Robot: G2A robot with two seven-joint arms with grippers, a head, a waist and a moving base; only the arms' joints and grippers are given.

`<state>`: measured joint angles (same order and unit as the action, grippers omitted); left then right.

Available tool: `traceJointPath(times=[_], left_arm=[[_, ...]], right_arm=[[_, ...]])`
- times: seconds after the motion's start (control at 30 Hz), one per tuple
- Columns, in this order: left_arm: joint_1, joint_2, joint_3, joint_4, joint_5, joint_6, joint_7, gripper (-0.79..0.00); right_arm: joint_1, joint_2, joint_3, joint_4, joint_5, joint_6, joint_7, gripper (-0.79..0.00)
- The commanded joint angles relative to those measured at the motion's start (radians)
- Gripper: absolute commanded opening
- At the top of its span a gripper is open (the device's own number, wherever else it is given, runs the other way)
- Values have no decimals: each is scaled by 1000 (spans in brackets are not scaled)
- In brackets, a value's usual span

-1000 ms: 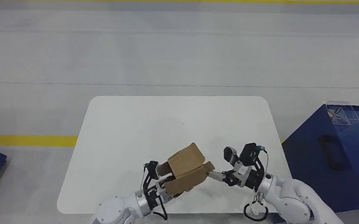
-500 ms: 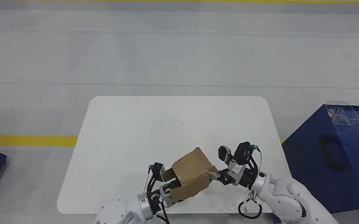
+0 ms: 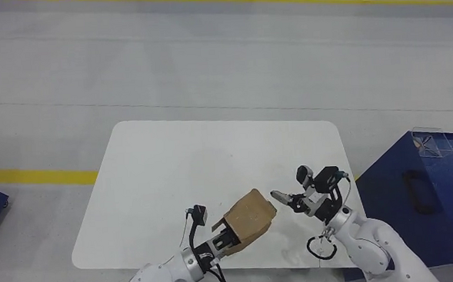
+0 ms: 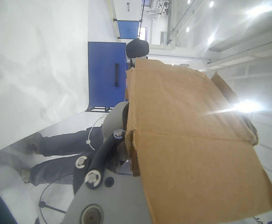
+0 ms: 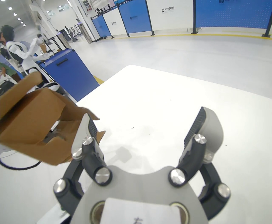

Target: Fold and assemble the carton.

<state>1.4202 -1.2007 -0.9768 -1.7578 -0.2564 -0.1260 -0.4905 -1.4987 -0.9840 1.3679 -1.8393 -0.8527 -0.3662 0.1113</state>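
Note:
A brown carton (image 3: 248, 214) hangs tilted above the front part of the white table (image 3: 212, 153), with my left gripper (image 3: 224, 239) shut on its near end. In the left wrist view a cardboard panel (image 4: 187, 131) covers one side, and one grey finger (image 4: 116, 118) presses against its edge; the other finger is hidden behind it. My right gripper (image 5: 146, 123) is open with nothing between its fingers, just to the right of the carton (image 5: 31, 118), whose loose flaps face it. From above, the right gripper (image 3: 286, 199) stands a short gap away from the box.
A blue cabinet (image 3: 422, 200) stands off the table's right edge. Another blue cabinet (image 5: 68, 72) stands beyond the left edge. The far half of the table is bare white surface.
My right gripper has drawn back to the right, away from the carton's flap that it was against. The left arm has pulled toward the front edge, turning the carton to the right.

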Motion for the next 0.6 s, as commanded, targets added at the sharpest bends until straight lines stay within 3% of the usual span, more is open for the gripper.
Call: traceJointPath(times=[0.0, 0.2, 0.57], left_arm=[[-2, -2, 7, 5, 4, 0, 1, -785], [-10, -6, 10, 15, -6, 14, 8, -785], [-16, -11, -4, 32, -60, 42, 17, -785]], right_arm=[[7, -5, -27, 1, -74, 29, -37, 0], [11, -16, -86, -5, -246, 87, -113, 0], [-32, -25, -120, -52, -311, 88, -134, 0]])
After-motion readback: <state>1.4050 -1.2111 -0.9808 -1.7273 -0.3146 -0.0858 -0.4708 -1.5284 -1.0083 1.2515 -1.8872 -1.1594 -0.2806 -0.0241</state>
